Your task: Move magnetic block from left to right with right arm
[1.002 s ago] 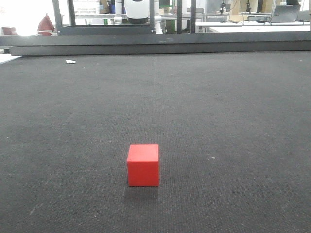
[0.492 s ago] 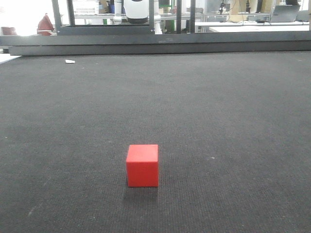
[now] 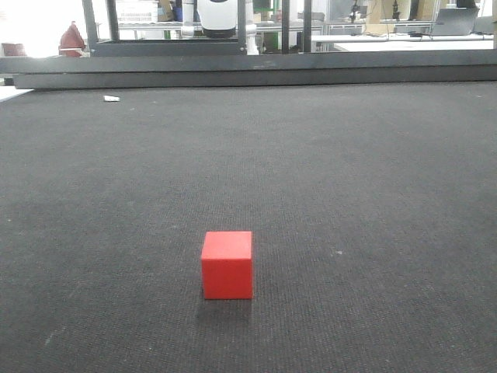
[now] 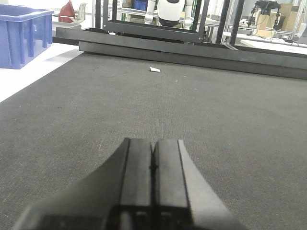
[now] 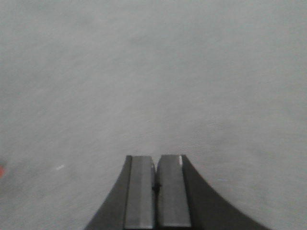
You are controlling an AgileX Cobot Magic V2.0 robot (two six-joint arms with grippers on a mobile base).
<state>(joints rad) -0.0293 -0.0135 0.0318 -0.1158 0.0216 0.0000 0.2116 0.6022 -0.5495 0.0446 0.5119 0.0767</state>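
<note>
Found magnetic block (image 3: 227,264) flat on bench (image 3: 349,155), untouched; found right claw (image 5: 156,187) and left claw (image 4: 153,167) pressed together; risks shoving block aside unless spread before descent.

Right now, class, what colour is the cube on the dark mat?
The cube is plain red, unmarked; the front-facing view shows it best.

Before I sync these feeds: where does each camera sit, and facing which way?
Front: low over the black mat, facing the far frame; red cube central, no arm.
Left wrist: behind the shut left tool, facing that frame.
Right wrist: above the shut right tool, looking down at mat.
Shared: front and left wrist show the white scrap.
</note>
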